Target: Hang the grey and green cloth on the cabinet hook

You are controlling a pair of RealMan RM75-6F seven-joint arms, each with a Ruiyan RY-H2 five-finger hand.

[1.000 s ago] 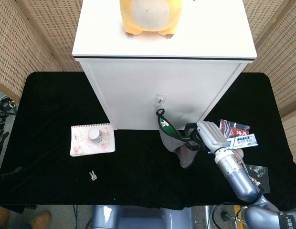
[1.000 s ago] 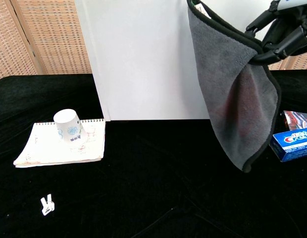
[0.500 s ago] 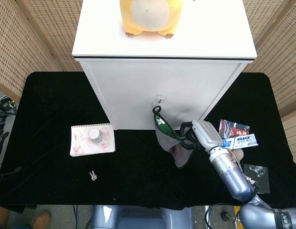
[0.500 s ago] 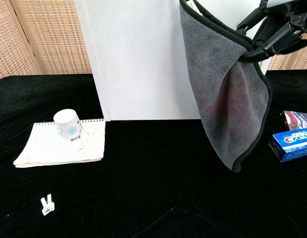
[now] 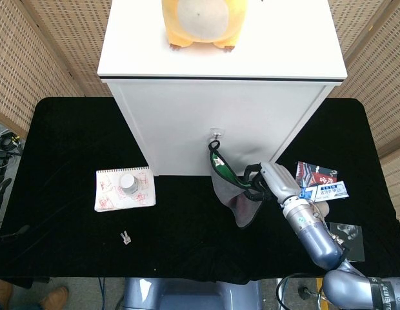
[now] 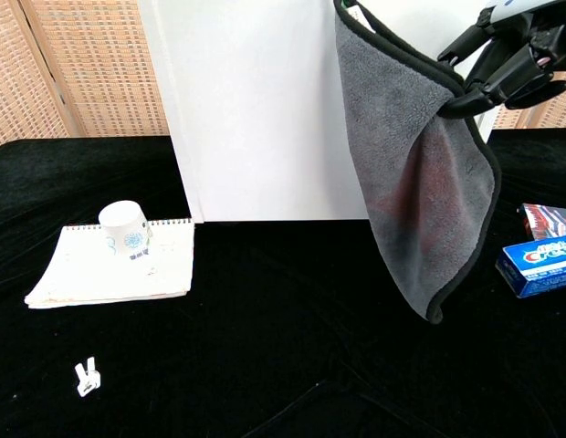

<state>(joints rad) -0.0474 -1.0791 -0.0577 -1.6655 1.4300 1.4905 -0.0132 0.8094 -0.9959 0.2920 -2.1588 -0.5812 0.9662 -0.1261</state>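
The grey and green cloth (image 5: 233,190) (image 6: 414,182) hangs in front of the white cabinet (image 5: 219,123) (image 6: 256,109), gripped by my right hand (image 5: 272,182) (image 6: 507,66) at its right edge. Its black-trimmed top corner rises to just below the small hook (image 5: 215,135) on the cabinet's front face; whether it touches the hook I cannot tell. In the chest view the cloth's grey side faces out and its lower edge swings clear of the black table (image 6: 283,365). The hook lies above the chest view. My left hand is at the left edge of the head view.
A notepad (image 5: 124,190) (image 6: 114,265) with an upturned paper cup (image 5: 128,184) (image 6: 126,230) lies left of the cabinet. A small white clip (image 5: 126,237) (image 6: 86,377) sits near the front. A toothpaste box (image 5: 328,190) (image 6: 539,263) and packets (image 5: 317,172) lie right. A yellow plush toy (image 5: 199,22) tops the cabinet.
My right hand carried the cloth left toward the hook, and the top corner now stands closer beneath it. The hanging part swung a little.
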